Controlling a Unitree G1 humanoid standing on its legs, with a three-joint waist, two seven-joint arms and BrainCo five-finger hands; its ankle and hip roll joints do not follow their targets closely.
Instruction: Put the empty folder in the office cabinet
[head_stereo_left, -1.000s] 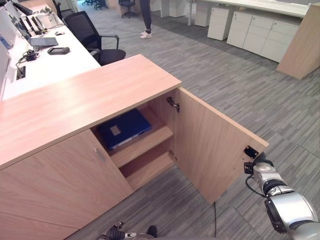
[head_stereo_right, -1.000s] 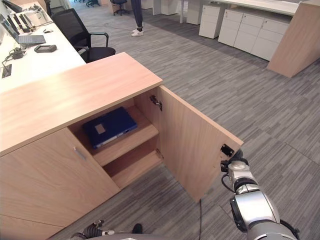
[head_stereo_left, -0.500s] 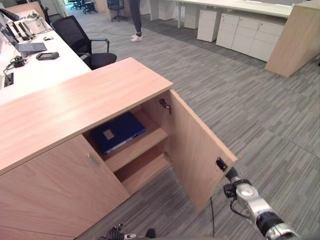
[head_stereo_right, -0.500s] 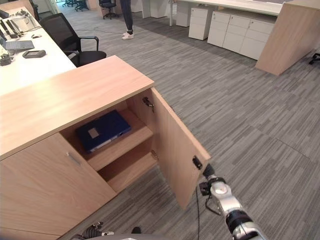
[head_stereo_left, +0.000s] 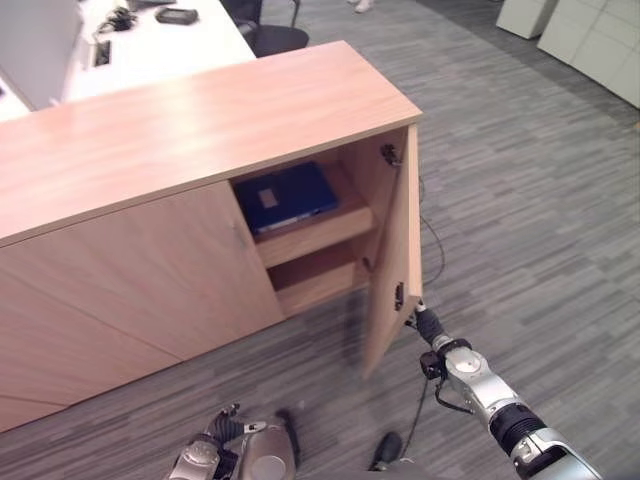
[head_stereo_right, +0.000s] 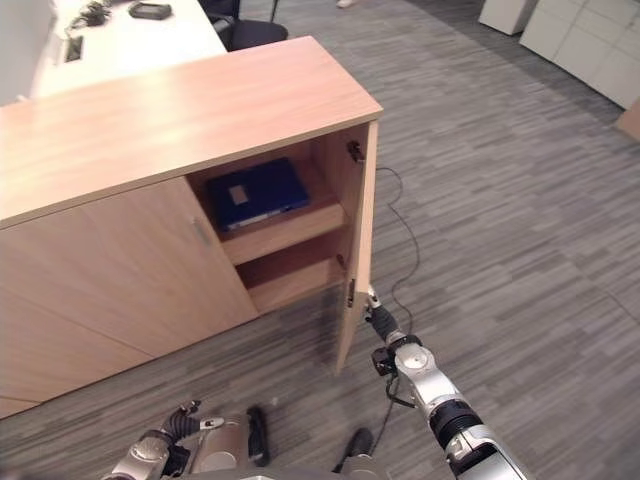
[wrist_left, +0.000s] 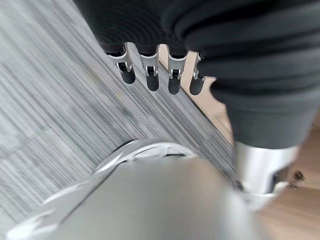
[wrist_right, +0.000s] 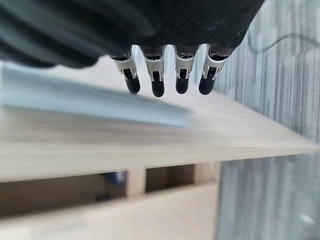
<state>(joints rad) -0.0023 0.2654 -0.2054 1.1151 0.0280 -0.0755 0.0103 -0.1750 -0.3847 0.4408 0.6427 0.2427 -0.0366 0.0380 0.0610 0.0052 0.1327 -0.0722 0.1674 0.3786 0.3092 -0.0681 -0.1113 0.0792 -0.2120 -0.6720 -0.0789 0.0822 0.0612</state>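
Nearest, the left hand (wrist_left: 159, 75) is seen low over grey striped carpet (head_stereo_left: 520, 200), its fingers straight and holding nothing; the right hand (head_stereo_right: 378, 318) is reached out to the outer edge of the cabinet door (head_stereo_left: 395, 255), fingers extended in the right wrist view, nothing gripped; beyond, the flat blue folder (head_stereo_left: 288, 195) lies on the upper shelf of the pale wood cabinet (head_stereo_left: 200, 110).

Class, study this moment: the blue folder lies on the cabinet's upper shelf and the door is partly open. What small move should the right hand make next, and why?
Probably push the door further shut. The blue folder already lies on the upper shelf, and the right hand is at the door's free edge, fingers straight.
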